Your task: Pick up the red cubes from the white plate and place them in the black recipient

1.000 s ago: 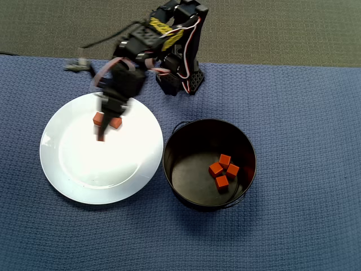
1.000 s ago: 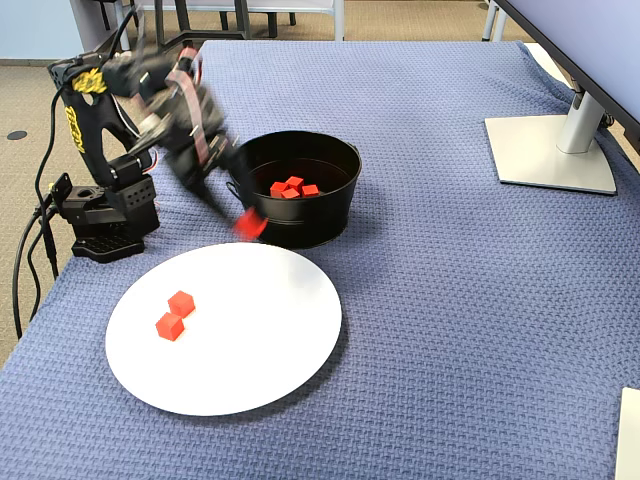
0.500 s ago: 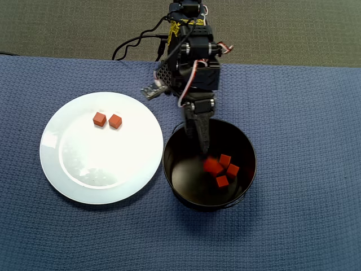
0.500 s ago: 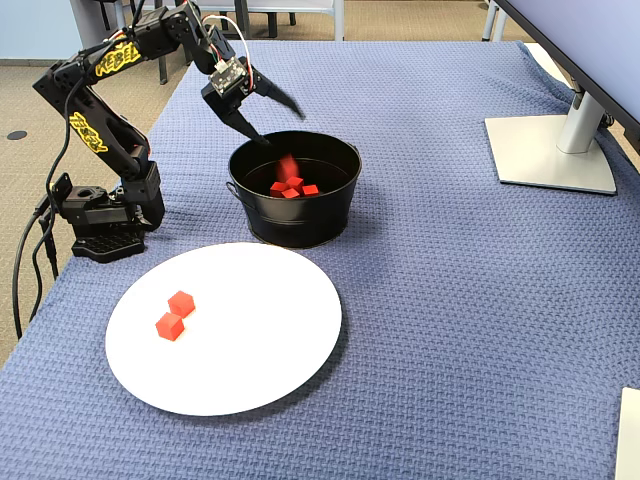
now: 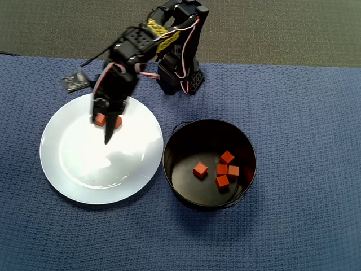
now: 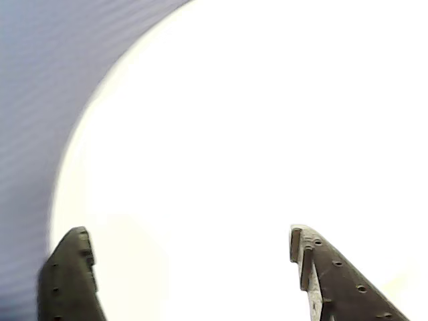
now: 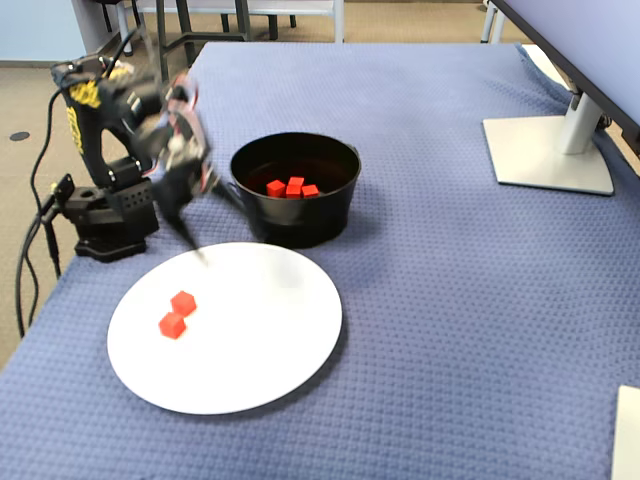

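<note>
Two red cubes point(image 7: 183, 302) lie side by side on the white plate point(image 7: 260, 340), toward its far left in the fixed view. From overhead the arm partly covers both cubes point(image 5: 100, 119) on the plate point(image 5: 84, 164). My gripper point(image 5: 107, 129) hovers just above them, blurred by motion. In the wrist view the gripper point(image 6: 188, 231) is open, with only bare plate point(image 6: 267, 134) between its fingers point(image 6: 70, 274). The black recipient point(image 5: 169, 148) stands right of the plate and holds several red cubes point(image 5: 200, 170), some also showing in the fixed view's recipient point(image 7: 290, 222).
The arm's base point(image 5: 180, 76) stands behind the plate at the blue cloth's far edge. A grey monitor stand point(image 7: 548, 150) sits on the cloth at the far right. Cables point(image 7: 30, 260) hang off the table's left edge.
The gripper was over the recipient letting a cube fall in. It has swung back left over the plate, open and empty; one more cube now lies in the recipient.
</note>
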`<state>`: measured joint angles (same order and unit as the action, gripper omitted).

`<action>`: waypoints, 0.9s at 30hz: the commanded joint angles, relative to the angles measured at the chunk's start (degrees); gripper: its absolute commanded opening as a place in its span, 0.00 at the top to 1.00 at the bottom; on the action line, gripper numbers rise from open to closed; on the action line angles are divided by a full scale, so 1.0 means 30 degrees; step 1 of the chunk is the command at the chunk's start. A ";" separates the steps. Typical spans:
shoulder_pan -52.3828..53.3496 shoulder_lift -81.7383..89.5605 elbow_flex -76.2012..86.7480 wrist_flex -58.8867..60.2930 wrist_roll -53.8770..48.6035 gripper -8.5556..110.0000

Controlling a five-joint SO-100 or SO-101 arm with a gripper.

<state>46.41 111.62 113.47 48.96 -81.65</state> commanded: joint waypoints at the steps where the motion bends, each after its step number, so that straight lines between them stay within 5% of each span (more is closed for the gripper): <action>1: 0.2139 -0.0498 0.0674 -0.2197 -0.4834 0.67; 13: 0.3926 -0.2812 0.2139 -0.2783 -1.2012 0.66; 27: 0.4043 -0.4277 0.1816 -0.3311 -1.3330 0.66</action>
<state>58.45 98.79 120.23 40.61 -121.38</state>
